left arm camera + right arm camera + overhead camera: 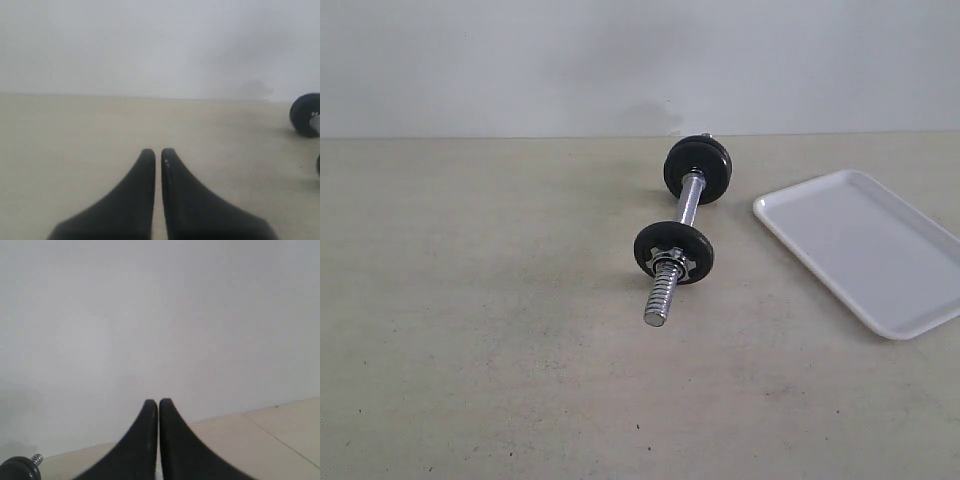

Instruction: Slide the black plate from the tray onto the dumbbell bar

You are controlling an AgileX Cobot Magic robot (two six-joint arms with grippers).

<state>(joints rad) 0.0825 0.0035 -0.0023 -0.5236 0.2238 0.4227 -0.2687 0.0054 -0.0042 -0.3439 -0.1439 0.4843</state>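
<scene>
A: The tray (860, 245) is bare. The bar (689, 203) lies just beside it, with the black plate (697, 170) on its far end.
B: The left claw (156, 152) and right claw (158, 402) are pressed together, empty. If nothing locks that plate, it could slide off should the bar roll.

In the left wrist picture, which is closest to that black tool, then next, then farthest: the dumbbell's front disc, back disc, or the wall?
From the left tool:
1. Front disc, barely in view, on the bar's near end.
2. Back disc, on the bar's far end.
3. Wall, behind the table.
</scene>
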